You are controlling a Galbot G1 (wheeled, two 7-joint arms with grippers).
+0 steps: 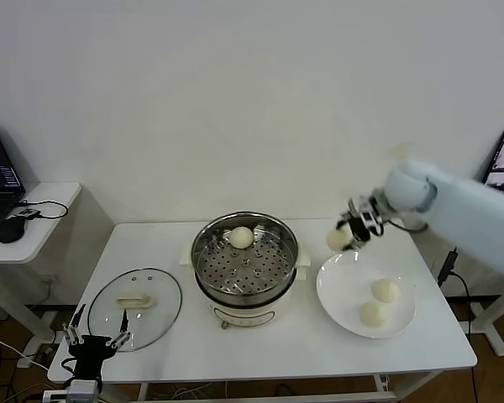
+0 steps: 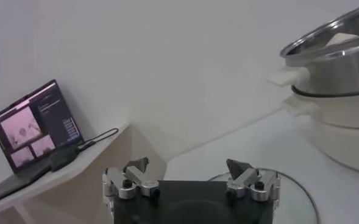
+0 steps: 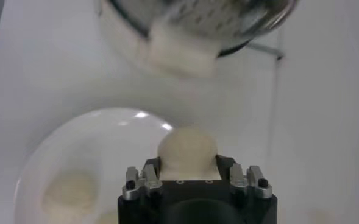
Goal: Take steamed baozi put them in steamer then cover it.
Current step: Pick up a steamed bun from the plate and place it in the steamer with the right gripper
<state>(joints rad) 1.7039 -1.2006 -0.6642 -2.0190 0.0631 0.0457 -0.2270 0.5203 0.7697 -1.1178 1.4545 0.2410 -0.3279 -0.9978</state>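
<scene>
The right wrist view shows the right gripper [image 3: 188, 159] pinching a baozi [image 3: 188, 150]; the head view shows the left gripper [image 1: 94, 340] spread beside the cover [image 1: 135, 307].

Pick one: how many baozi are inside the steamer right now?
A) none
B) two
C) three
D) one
D: a single baozi sits on the perforated tray of the steamer, two more lie on the white plate, and the right claw holds a fourth above the plate's edge.
</scene>
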